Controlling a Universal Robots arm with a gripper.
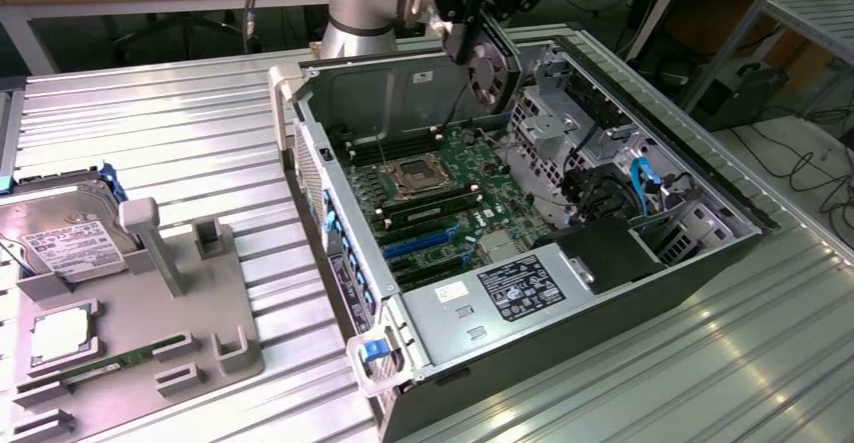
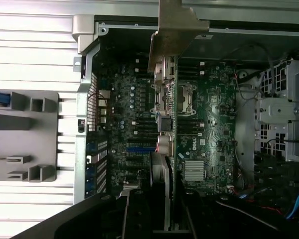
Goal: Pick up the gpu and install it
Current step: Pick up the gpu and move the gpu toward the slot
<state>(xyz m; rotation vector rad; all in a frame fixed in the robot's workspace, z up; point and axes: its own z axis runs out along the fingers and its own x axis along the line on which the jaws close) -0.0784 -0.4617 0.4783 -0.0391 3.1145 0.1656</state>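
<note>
1. The gripper (image 1: 467,45) is closed narrowly on the gpu (image 1: 489,71), which is held on edge above the motherboard (image 1: 441,191) of the open computer case (image 1: 601,348).
2. The case is laid on a ribbed metal table (image 1: 174,113).
3. A grey fixture (image 1: 140,308) bearing a hard drive (image 1: 67,243) is set well apart, on the exterior view's left.

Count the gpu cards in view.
1. The gpu hangs gripped in the end effector above the open computer case. Another could lie hidden deeper inside the case.

arm (image 1: 358,8): silver-grey cylinder | hand (image 1: 473,41): black, angular links
</note>
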